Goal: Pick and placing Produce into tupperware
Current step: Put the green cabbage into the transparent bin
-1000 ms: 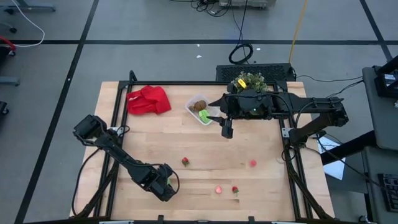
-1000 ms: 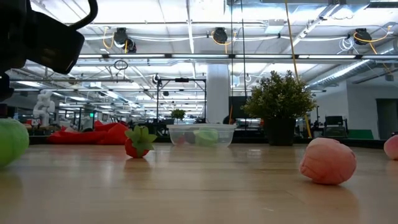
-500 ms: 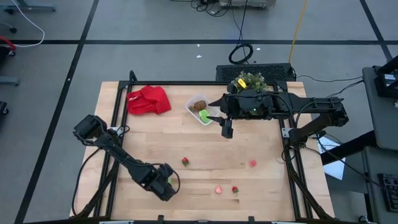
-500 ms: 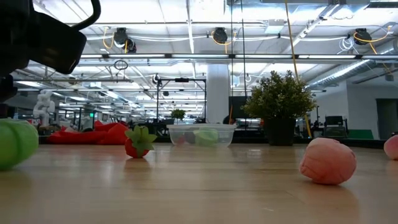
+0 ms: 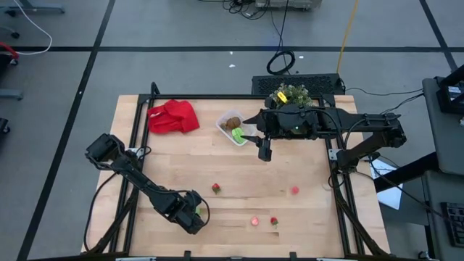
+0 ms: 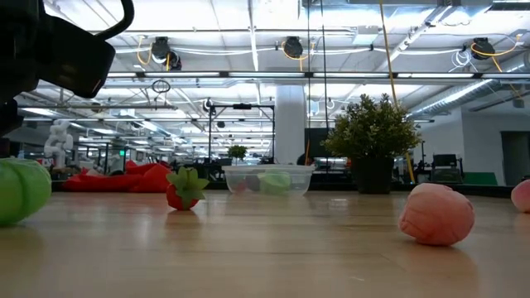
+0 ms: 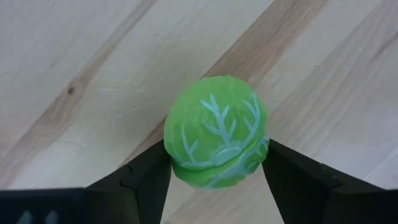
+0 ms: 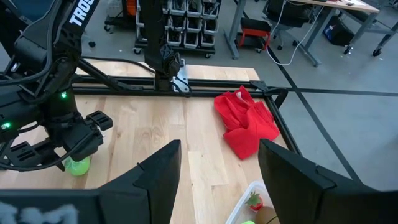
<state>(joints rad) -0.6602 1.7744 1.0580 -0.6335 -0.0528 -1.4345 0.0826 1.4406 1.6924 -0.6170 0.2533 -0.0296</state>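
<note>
A green toy cabbage (image 7: 216, 130) sits between the fingers of my left gripper (image 7: 217, 186) near the table's near edge (image 5: 194, 212); it also shows in the low view (image 6: 21, 190). The clear tupperware (image 5: 233, 127) stands at the far middle with a brown piece (image 5: 232, 122) and a green piece (image 5: 238, 134) inside. My right gripper (image 5: 264, 151) hovers open just right of it. Loose on the wood lie a strawberry (image 5: 215, 188), a pink piece (image 5: 295, 191), a red-pink piece (image 5: 255, 220) and a second strawberry (image 5: 274, 221). My left gripper pinches the cabbage between its two fingers (image 7: 149, 177), one on each side of its lower half (image 7: 180, 168). The fingers point down at the table from above. In the low view the cabbage's underside is at table level; whether it is lifted clear, I cannot tell.
A red cloth (image 5: 174, 116) lies at the far left corner and a bushy potted plant (image 5: 290, 94) stands at the far edge behind my right arm. A black frame (image 5: 138, 130) borders the wooden top. Bare wood lies between the tupperware and the loose produce.
In the low view the green cabbage has shifted a little toward the table's right, so more of it shows. The right arm has kept still.
</note>
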